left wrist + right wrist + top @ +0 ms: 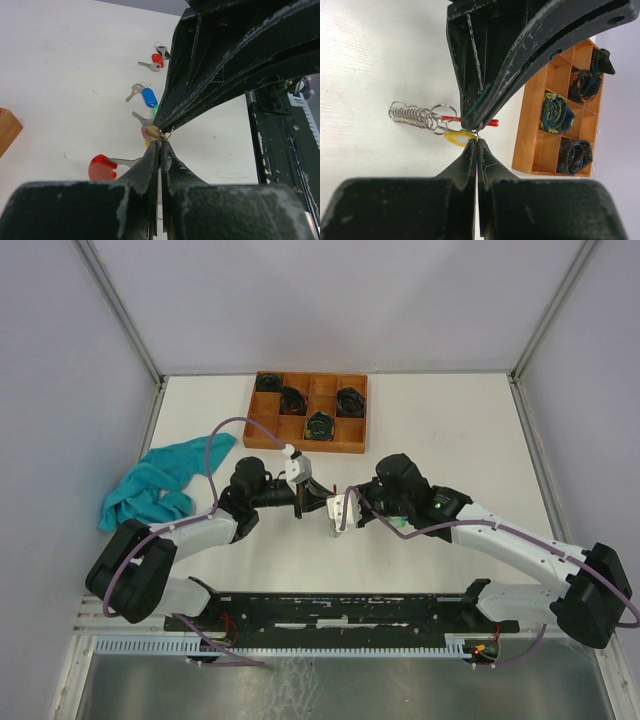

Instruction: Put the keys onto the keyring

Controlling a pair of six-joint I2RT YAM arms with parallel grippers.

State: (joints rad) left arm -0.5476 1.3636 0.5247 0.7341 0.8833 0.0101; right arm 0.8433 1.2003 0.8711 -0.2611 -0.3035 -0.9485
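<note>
Two grippers of mine meet tip to tip at the middle of the desk (450, 440). My left gripper (160, 145) and right gripper (477, 141) are both pressed together at the yellow key (460, 137); which one pinches it I cannot tell. Linked rings (415, 116) lie touching it. A blue key (148, 97) and a red key (102, 167) lie loose nearby.

The left arm (200, 530) and right arm (515, 542) share one build: white link shells between bulky black joint housings. A thin purple cable (211, 462) runs along each. A small green light (437, 507) glows on the right arm's wrist. The left end effector (160, 146) and right end effector (476, 141) have matte black fingers (145, 172) that taper to thin tips and are scuffed with pale scratches and speckles.
</note>
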